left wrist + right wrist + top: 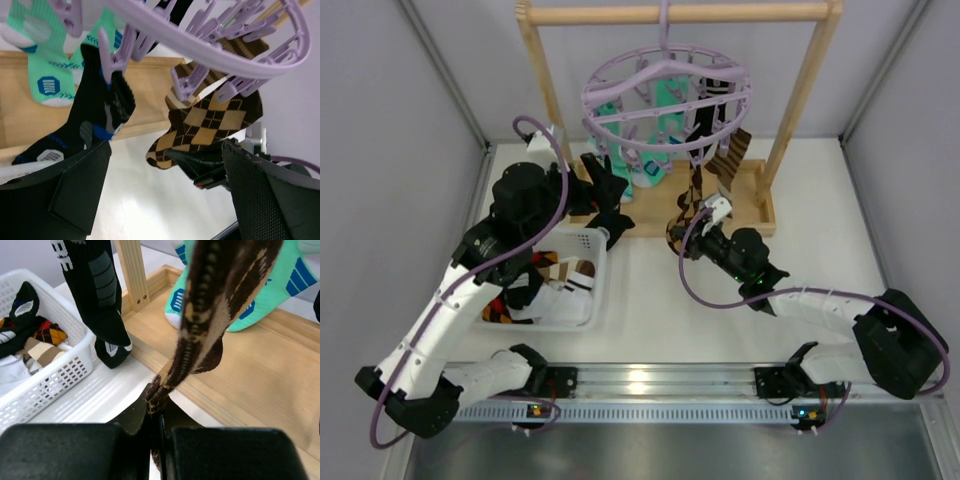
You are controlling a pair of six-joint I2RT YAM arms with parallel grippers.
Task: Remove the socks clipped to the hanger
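The lavender hanger (665, 95) hangs by its hook from the wooden rack's top bar, with several socks clipped to it. Mint-teal socks (660, 125) are on the left and a black sock (705, 110) is in the middle. A brown argyle sock (692, 195) hangs lowest. My right gripper (156, 412) is shut on the toe of this argyle sock (220, 305), which is stretched taut up to its clip. My left gripper (165, 195) is open and empty below the hanger ring (215, 50), at its left side.
A white basket (588, 285) holding loose socks sits left of the middle, under my left arm. The wooden rack's posts (800, 90) and base tray (760, 205) stand behind both grippers. Grey walls close in both sides.
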